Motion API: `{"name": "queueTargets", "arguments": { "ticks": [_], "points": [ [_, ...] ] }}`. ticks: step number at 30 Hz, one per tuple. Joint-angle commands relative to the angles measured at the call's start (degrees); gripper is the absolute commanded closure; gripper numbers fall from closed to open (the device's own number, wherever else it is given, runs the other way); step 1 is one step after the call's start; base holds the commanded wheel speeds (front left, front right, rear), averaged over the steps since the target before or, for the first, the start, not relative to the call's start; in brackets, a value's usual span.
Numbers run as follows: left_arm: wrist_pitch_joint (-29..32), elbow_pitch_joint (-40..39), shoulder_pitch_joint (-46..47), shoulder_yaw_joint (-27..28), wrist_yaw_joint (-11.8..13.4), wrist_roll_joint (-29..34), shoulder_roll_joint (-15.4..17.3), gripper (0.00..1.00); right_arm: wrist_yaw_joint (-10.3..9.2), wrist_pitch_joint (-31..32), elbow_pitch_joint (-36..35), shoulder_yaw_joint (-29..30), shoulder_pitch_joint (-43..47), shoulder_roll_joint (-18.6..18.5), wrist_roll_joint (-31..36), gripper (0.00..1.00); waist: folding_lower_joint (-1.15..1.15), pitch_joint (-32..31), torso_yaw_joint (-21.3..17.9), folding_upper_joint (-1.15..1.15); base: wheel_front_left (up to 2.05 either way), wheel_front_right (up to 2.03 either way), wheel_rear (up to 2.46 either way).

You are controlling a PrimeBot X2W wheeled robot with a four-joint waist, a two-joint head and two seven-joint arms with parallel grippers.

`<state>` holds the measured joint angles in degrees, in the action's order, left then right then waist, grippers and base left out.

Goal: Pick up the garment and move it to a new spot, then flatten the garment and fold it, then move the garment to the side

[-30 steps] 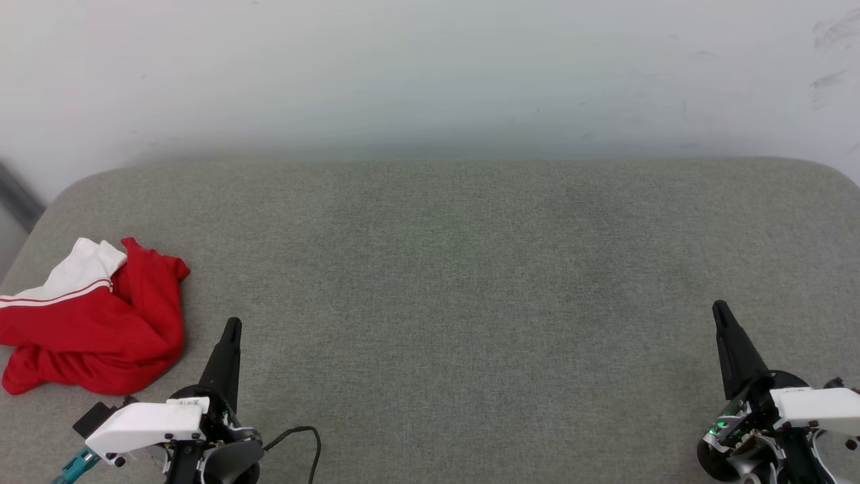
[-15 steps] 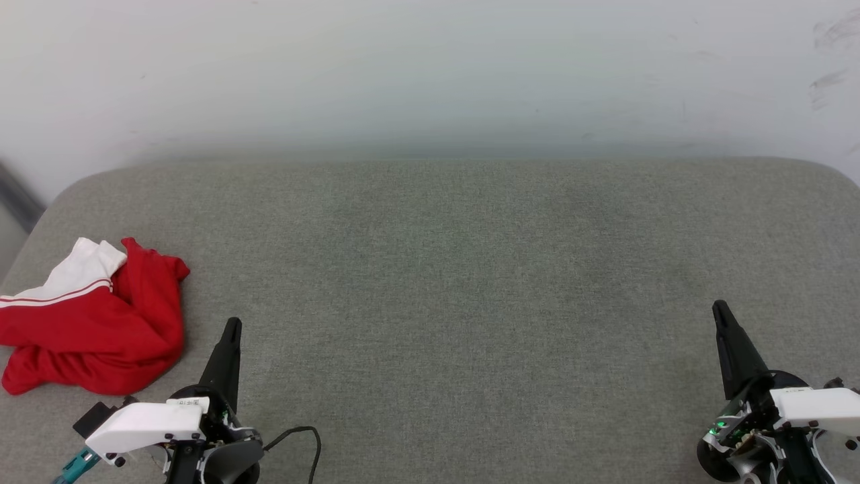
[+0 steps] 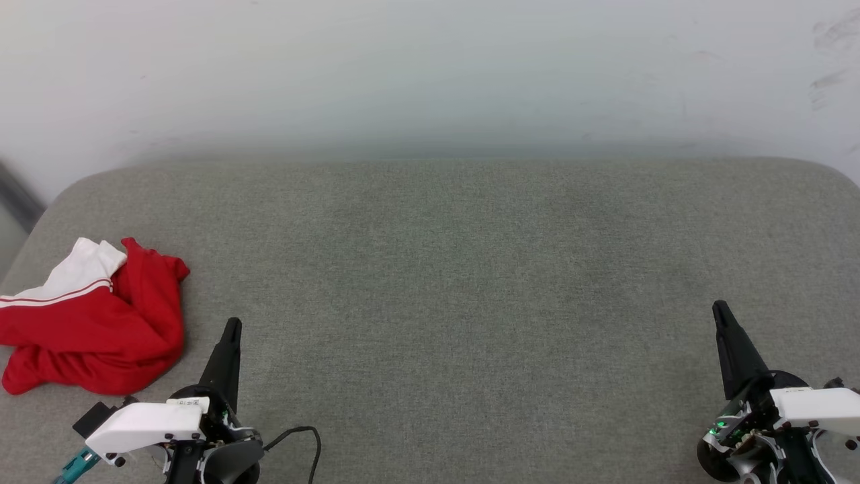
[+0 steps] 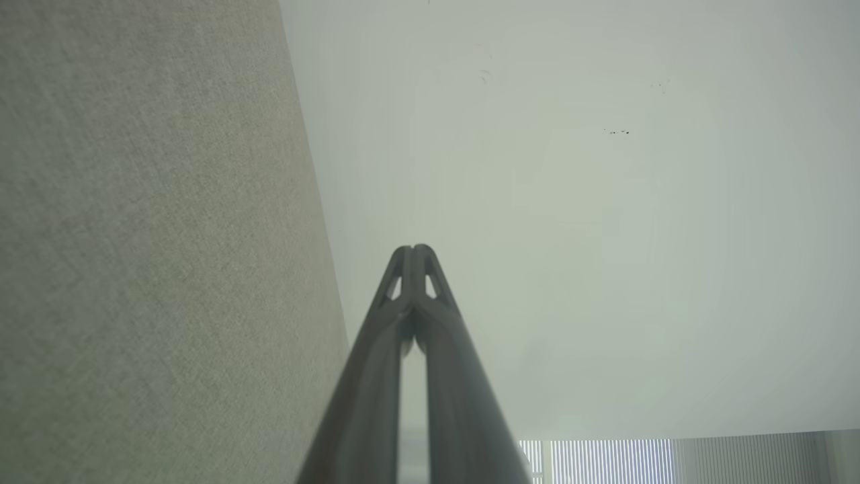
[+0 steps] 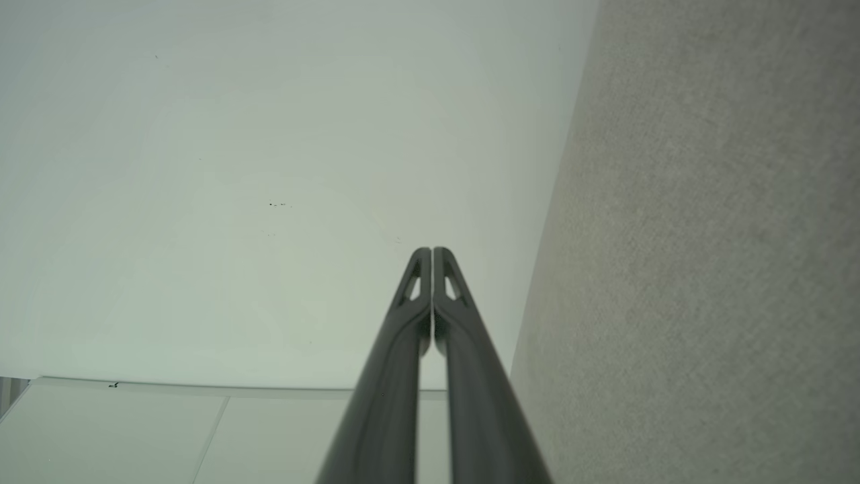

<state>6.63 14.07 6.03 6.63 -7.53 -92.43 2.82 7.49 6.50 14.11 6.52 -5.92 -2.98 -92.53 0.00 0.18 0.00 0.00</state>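
- Against a pale wall sits a wide grey-green upholstered pad. It has an even woven texture and rounded far corners.
- Wall: a few dark scuff marks at the upper right of the head view. Otherwise it is plain and matte.
- Left wrist view: a strip of pale vertical slats runs along the bottom edge past the wall. I cannot tell whether it is a blind or a grille.
- Writing: a small white label on the left wrist housing carries dark print that is too small to read.
- Hardware: a green light glows on the right wrist housing. A thin black cable loops on the pad beside the left wrist.
- Garment: a crumpled heap at the left edge of the pad, on the robot's side. It is bright red, with a white sleeve and thin red stripes lying on top. Its left part runs out of the head view.
- Left gripper: fingers pressed together and holding nothing, pointing toward the wall. It is just to the right of the garment, near but apart, with a band of bare pad between them.
- Right gripper: fingers also pressed together and empty, pointing toward the wall. It is at the far right of the pad, well apart from the garment.
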Motion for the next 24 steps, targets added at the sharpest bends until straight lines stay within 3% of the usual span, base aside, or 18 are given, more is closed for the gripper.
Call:
{"name": "queueTargets", "arguments": {
  "ticks": [1,21,22,24],
  "points": [
    [-0.1,0.0,0.4,0.1,-0.2,0.1,-0.1,1.00,0.00,-0.1,0.0,0.0,-0.7,0.2,0.3,1.00,0.00,0.0,0.0,0.00,0.00,0.00,0.00],
    [-0.1,0.0,0.4,0.1,-0.2,0.1,-0.1,1.00,0.00,-0.1,0.0,0.0,-0.7,0.2,0.3,1.00,0.00,0.0,0.0,0.00,0.00,0.00,0.00],
    [0.0,0.2,-0.1,0.0,0.0,0.0,0.0,0.00,0.00,0.0,0.1,0.0,0.1,0.0,0.0,0.00,0.00,0.0,0.0,0.00,0.00,0.00,0.00],
    [0.0,1.1,-0.8,-0.2,0.0,0.0,-0.1,0.00,-0.01,0.0,1.1,0.0,0.8,0.0,0.0,0.00,0.00,0.0,0.0,0.00,0.00,0.00,0.00]
  ]
}}
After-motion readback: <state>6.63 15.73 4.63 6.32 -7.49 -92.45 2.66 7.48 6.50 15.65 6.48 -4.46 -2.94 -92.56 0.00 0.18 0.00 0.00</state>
